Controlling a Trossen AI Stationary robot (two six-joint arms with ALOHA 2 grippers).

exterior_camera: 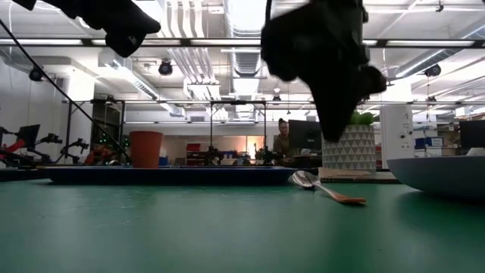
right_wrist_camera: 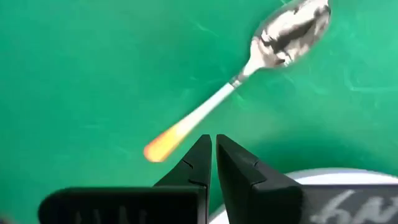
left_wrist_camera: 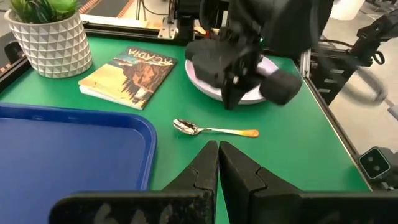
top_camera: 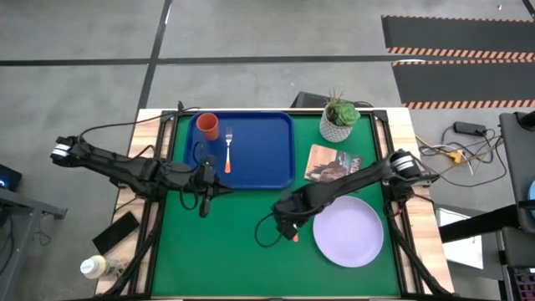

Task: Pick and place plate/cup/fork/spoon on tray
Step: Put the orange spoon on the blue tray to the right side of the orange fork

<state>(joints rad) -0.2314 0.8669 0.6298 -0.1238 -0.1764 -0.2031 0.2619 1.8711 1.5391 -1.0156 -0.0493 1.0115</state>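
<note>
The dark blue tray (top_camera: 259,159) lies at the far left of the green mat. The orange-red cup (top_camera: 208,126) stands upright in the tray's far left corner, and the fork (top_camera: 227,151) lies flat beside it. The lavender plate (top_camera: 349,232) rests on the mat at the near right. The spoon (right_wrist_camera: 261,59) lies flat on the mat just left of the plate, its orange handle end (right_wrist_camera: 158,148) nearest my right gripper (right_wrist_camera: 212,146). That gripper is shut and hovers above the spoon (exterior_camera: 326,188) without touching it. My left gripper (left_wrist_camera: 217,155) is shut and empty, near the tray's near edge.
A white patterned plant pot (top_camera: 338,121) stands at the far right of the mat. A book (top_camera: 332,163) lies between the tray and the plate. A phone and a bottle (top_camera: 99,267) lie off the mat at the near left.
</note>
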